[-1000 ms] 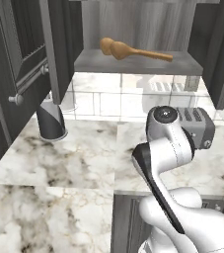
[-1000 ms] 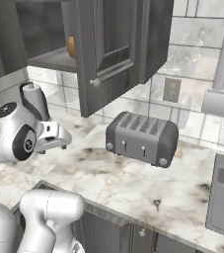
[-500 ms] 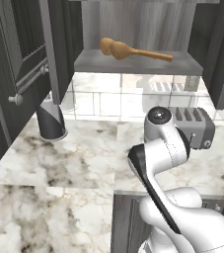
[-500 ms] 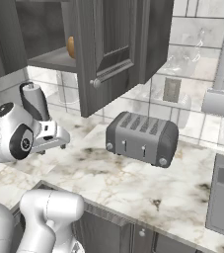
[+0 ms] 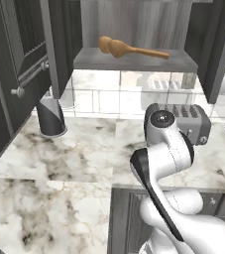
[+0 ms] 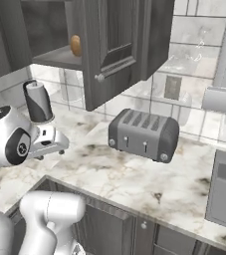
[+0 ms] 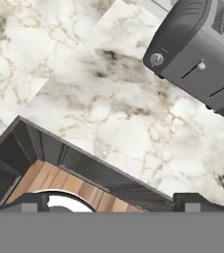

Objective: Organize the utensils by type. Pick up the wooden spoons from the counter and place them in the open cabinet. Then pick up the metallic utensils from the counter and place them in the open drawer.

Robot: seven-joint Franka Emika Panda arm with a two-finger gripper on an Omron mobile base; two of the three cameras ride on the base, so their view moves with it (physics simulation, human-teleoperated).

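Claw [image 7: 111,205] fingers stand as wide apart as they go, the two dark tips at the bottom corners of the hand view with nothing between them, looking down on bare marble bench [image 7: 133,123] and the dark cabinet edge below it. Just beyond, the grey toaster [image 7: 202,54] sits at the upper right of that view. No fork lies under the claw; no fork can be made out on the stretch of bench seen here, so I cannot tell which way the metallic utensils lie from it, and the drawer is likewise not to be picked out.

From the left base view the white arm [image 5: 166,149] stands over the bench in front of the toaster, with a dark striped canister [image 5: 51,116] well off to its left. Farther back and high up, the wooden spoons [image 5: 126,48] lie on the shelf of the open cabinet [image 5: 134,62], long axis running left to right, bowls to the left. The right base view adds the claw's side profile [image 6: 52,144], held level above the bench, and one spoon bowl [image 6: 75,45] peeping past the cabinet door
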